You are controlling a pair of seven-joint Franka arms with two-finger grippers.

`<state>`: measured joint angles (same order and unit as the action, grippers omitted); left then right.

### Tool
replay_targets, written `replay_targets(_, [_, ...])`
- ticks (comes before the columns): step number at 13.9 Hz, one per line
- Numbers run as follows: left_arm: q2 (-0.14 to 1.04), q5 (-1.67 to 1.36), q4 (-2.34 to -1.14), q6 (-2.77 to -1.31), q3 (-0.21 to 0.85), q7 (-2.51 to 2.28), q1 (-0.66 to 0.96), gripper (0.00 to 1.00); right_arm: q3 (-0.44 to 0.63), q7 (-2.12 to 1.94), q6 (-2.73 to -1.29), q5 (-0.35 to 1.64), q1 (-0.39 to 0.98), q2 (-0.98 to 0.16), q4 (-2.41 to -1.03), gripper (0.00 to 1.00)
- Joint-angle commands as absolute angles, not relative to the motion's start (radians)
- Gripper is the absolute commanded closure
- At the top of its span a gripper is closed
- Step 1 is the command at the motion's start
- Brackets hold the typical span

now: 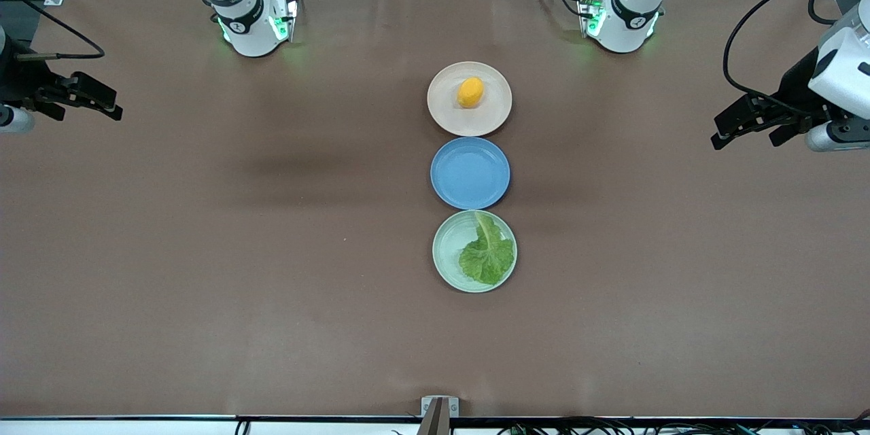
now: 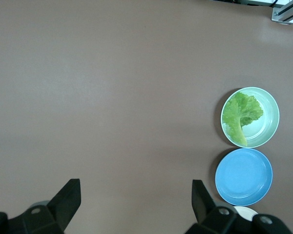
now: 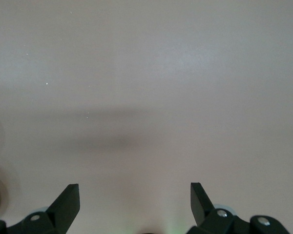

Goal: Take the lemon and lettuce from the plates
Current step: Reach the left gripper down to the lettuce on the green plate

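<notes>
While both grippers hang wide open and empty, left gripper [image 1: 754, 124] at frame's right edge, right gripper [image 1: 81, 96] at its left edge, nothing is picked yet. Lemon [image 1: 470, 92] sits on beige plate [image 1: 445, 112], upper centre; lettuce [image 1: 486, 255] on mint plate [image 1: 444, 259], lower centre. Next: reach inward, descend.

The front camera sits high, facing both robot bases, and takes in the whole brown tabletop [image 1: 204, 251] from well back. The left wrist camera looks down from up in the air past its own spread fingers [image 2: 68, 200], catching the mint plate [image 2: 271, 119] and blue plate [image 2: 244, 176] that the front view also shows. The right wrist camera looks down too: bare tabletop past its fingers [image 3: 68, 202].
</notes>
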<state>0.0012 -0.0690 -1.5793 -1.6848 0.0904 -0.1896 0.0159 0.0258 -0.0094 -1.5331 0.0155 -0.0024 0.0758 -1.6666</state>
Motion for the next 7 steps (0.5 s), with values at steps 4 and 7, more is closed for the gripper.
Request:
replay_targets(4, [0.005, -0.069, -1.562, -1.661, 0.094, -0.189, 0.014, 0.00, 0.021, 0.002, -1.574, 0.025, -0.008, 0.112, -1.698, 0.00])
replay_targets(7, [0.006, -0.080, -1.560, -1.664, 0.094, -0.195, 0.015, 0.00, 0.018, 0.003, -1.572, 0.026, -0.005, 0.112, -1.698, 0.00])
